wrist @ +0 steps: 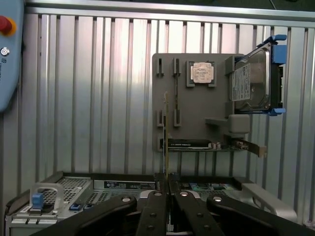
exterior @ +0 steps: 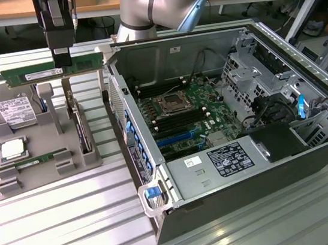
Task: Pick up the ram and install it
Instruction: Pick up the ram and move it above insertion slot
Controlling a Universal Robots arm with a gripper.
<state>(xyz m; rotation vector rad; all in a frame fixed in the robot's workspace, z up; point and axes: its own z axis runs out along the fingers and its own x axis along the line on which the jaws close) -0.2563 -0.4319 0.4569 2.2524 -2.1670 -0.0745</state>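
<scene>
Two rams were in sight. The held ram (exterior: 54, 70) hung level above the grey tray (exterior: 90, 159), clamped by the closed gripper (exterior: 62, 60), apparently near its middle. The second ram (exterior: 39, 158) stood on its long edge in a tray slot. The open computer case (exterior: 242, 166) stood just beside the tray.

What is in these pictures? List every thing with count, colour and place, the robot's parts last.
table: one, silver, under everything
tray: one, grey, exterior view's left
held ram: one, green, above the tray
second ram: one, green, upright on its edge in the tray
hard drive: one, silver, in the tray
processor: one, silver, beside the hard drive
expansion card: one, dark, upright in tray
computer case: one, black, open, exterior view's right
arm: one, grey-blue, above the case
hand: one, black, shut on the held ram
</scene>
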